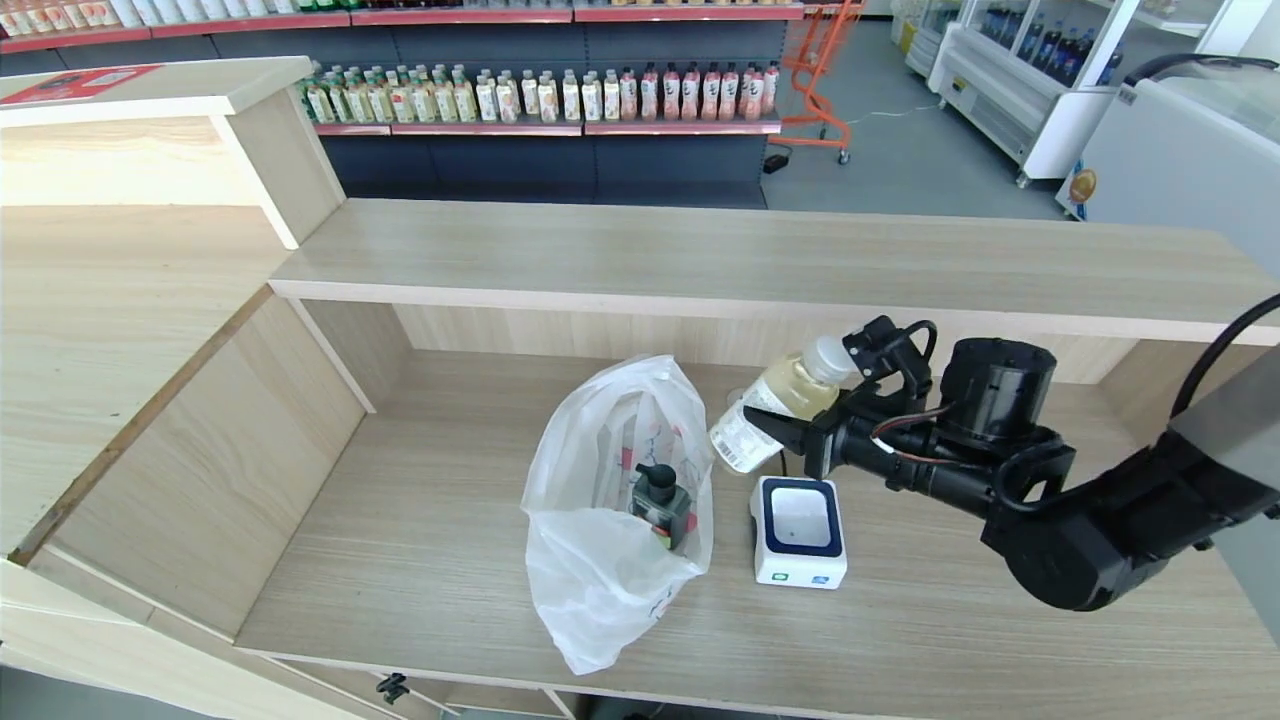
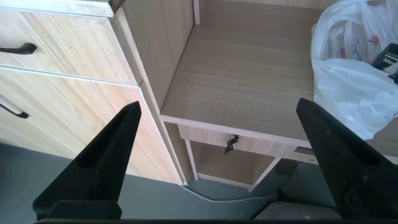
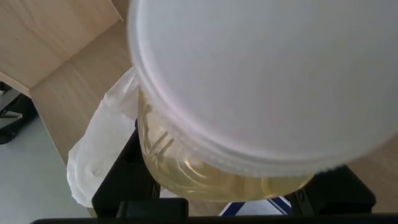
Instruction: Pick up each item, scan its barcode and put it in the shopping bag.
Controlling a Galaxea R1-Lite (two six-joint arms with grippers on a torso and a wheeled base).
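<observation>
above the scanner (image 1: 800, 520), the right end effector (image 1: 812, 395) grips the tilted bottle (image 1: 770, 395); best to carry it on into the shopping bag (image 1: 590, 590).

This is a shop, seen from its checkout. Dark shelving with red edge strips (image 1: 480, 128) across the top of the frame carries rows of bottled drinks (image 1: 540, 95). White glass-fronted chest coolers (image 1: 1000, 90) stand at upper right. A white barcode scanner (image 1: 800, 520) sits on the pale wooden surface (image 1: 420, 540) at centre.

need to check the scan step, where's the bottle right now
In the head view the bottle is on the right, held tilted in the right end effector, just above the scanner and right of the bag.
</observation>
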